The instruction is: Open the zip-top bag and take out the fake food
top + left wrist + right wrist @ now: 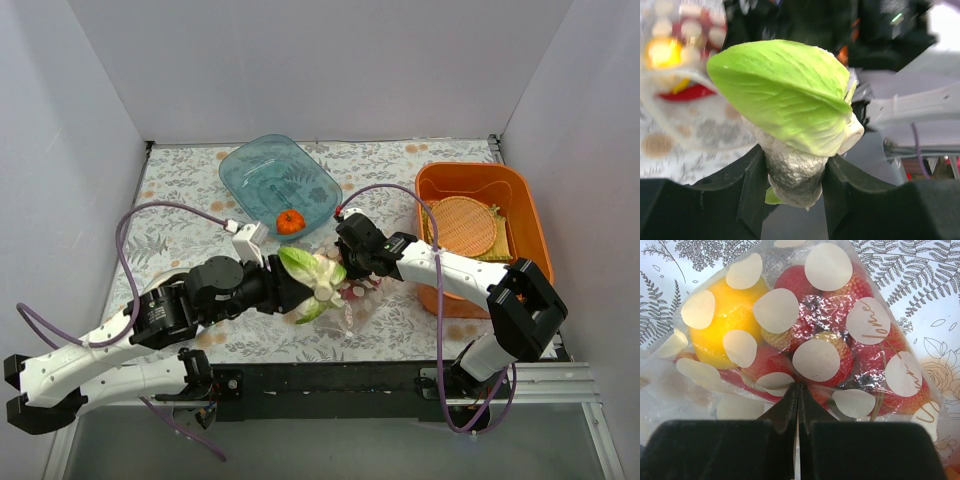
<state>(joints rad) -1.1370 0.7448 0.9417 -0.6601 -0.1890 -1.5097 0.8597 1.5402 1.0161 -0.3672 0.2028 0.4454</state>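
**Cauliflower in one gripper, dotted bag pinched in the other**

The zip-top bag (pixel 805 340) is crinkly clear film printed with large white dots, some carrying thin gold script. In the right wrist view it fills most of the frame, packed with a yellow lemon (pixel 720 325) at upper left and bumpy red strawberry-like pieces (pixel 840 295) across the centre and right. The right gripper (pixel 799 390) has its two black fingers pressed together at the lower centre of that view, with a fold of the bag's film nipped between them.

In the top view the bag (pixel 356 306) lies on the fern-printed tablecloth (pixel 180 180) at the centre of the frame, a little below the middle. There its contents show only as a reddish blur. Just left of it is the toy cauliflower (pixel 316 281), a white head with pale green leaves, held off the cloth by the left gripper (pixel 296 292). Whether a leaf touches the bag cannot be told from above.

The left wrist view fills in the grip. The left gripper (pixel 792 172) has its jaws narrowed onto the cauliflower's (pixel 790 115) knobbly white head, and one broad green leaf spreads above them. The bag (pixel 685 75) is an unfocused patch at upper left behind it.

Only the top view shows the surroundings. An orange pumpkin-like fruit (pixel 290 222) sits inside the teal translucent bowl (pixel 250 170) above centre. An orange bin (pixel 528 215) at right holds a round woven mat (pixel 462 225).
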